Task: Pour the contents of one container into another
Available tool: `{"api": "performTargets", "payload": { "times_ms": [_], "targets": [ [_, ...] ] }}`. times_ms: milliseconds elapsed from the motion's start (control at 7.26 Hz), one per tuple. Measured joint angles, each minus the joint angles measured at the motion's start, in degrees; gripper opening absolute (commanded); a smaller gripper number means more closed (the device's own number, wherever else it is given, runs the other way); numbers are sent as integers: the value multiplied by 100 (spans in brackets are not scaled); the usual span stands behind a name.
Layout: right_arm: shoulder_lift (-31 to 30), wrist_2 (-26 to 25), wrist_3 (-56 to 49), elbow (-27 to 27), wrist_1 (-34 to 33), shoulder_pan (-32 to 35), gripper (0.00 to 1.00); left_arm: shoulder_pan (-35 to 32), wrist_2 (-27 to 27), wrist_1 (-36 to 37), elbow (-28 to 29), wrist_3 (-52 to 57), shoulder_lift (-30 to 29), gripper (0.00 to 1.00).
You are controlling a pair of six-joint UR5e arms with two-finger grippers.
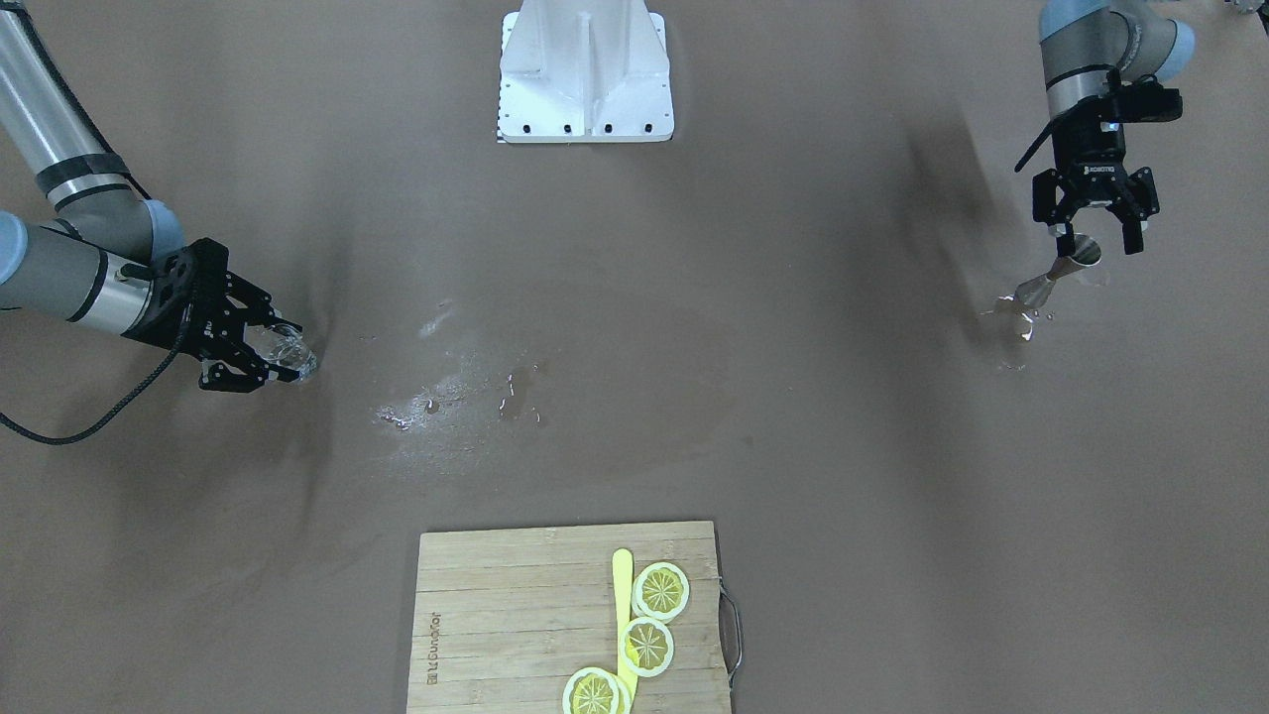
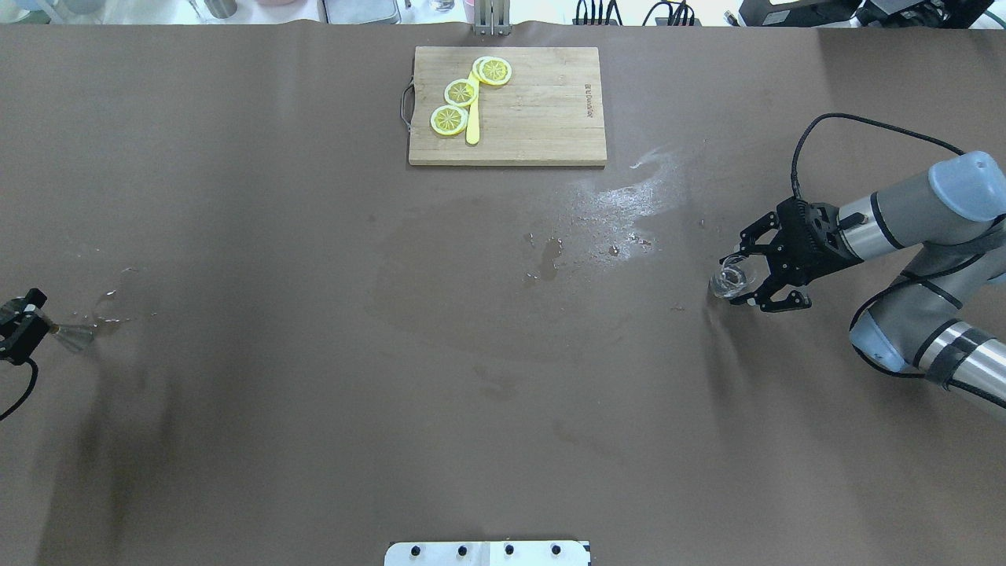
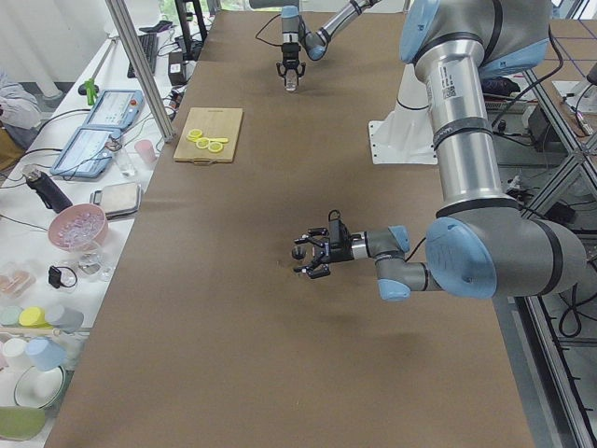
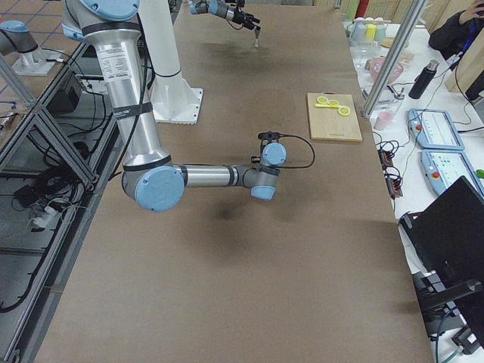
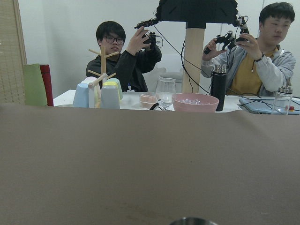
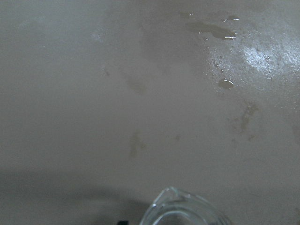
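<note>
The silver jigger (image 1: pixel 1056 276) stands on the brown table at the robot's far left, with spilled drops around its foot. My left gripper (image 1: pixel 1097 241) lies level at its upper cone, fingers spread to either side; it looks open. The left wrist view shows only the jigger's rim (image 5: pixel 192 220) at its bottom edge. Far to the robot's right, my right gripper (image 1: pixel 286 349) is opening around the clear glass cup (image 1: pixel 289 347), low over the table. The overhead view shows the same cup (image 2: pixel 731 279), and the right wrist view its lip (image 6: pixel 183 208).
A wooden cutting board (image 2: pixel 542 102) with lemon slices (image 2: pixel 461 92) and a yellow knife sits at the operators' edge. Wet patches and small puddles (image 2: pixel 550 255) mark the table's middle. The robot's white base (image 1: pixel 585 74) stands at the near edge.
</note>
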Motion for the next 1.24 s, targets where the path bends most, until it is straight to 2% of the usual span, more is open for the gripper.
{"api": "performTargets", "payload": {
  "times_ms": [276,413,551,827,1103,1240],
  "targets": [
    [2,-2,7,3,22,-40,99,-698,-964,442,-725,637,-65,98],
    [2,-2,20,6,29,-44,99,-1195,-1685,501,-954,1074,-288,98],
    [12,0,73,12,32,-47,99,-1886,-2737,571,-1053,1422,-645,98],
    [100,-2,282,31,33,-49,100,-3700,-5260,1458,-866,2087,-1358,98],
    [237,-8,538,43,34,-22,100,-5536,-7431,2674,-84,2944,-2052,98],
    [326,-5,715,59,34,20,100,-6292,-8326,3590,232,3445,-2335,98]
  ]
}}
